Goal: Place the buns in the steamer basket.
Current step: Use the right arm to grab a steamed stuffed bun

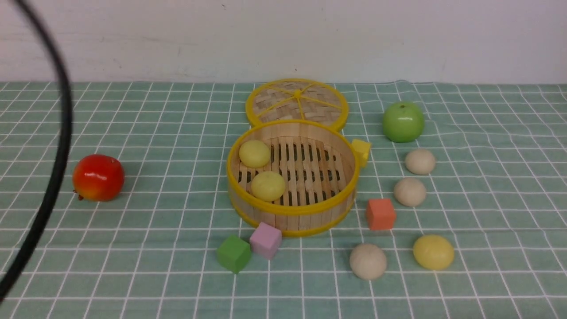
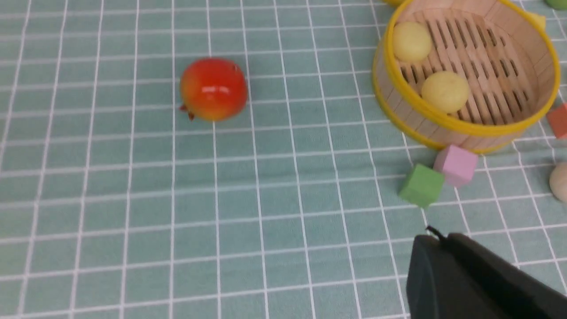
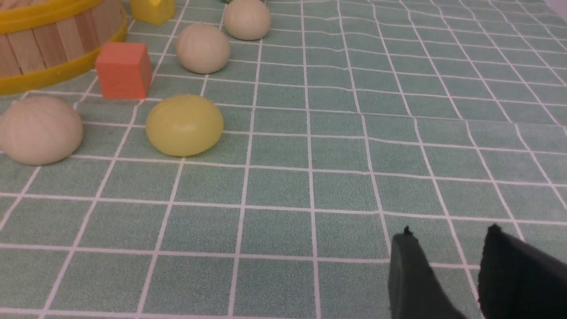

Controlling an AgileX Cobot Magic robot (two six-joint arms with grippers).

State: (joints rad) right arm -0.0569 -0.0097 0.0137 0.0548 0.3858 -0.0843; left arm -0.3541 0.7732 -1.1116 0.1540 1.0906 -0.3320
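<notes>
The steamer basket [image 1: 290, 209] stands mid-table with two pale yellow buns [image 1: 254, 153] [image 1: 268, 186] on its slatted floor. To its right, three cream-beige buns [image 1: 420, 161] [image 1: 410, 192] [image 1: 368, 261] and one pale yellow bun [image 1: 433, 252] lie on the cloth. Neither gripper shows in the front view. In the left wrist view, my left gripper [image 2: 436, 237] is shut and holds nothing, above bare cloth short of the basket [image 2: 465, 127]. My right gripper [image 3: 449, 231] stands open and empty over the cloth, well short of the yellow bun [image 3: 184, 125].
The woven lid [image 1: 297, 103] lies behind the basket, with a green apple [image 1: 403, 121] to its right. A red fruit [image 1: 98, 177] sits at the left. Foam cubes ring the basket: yellow [image 1: 361, 150], orange [image 1: 380, 214], pink [image 1: 265, 239], green [image 1: 233, 253]. A black cable [image 1: 60, 146] crosses the left foreground.
</notes>
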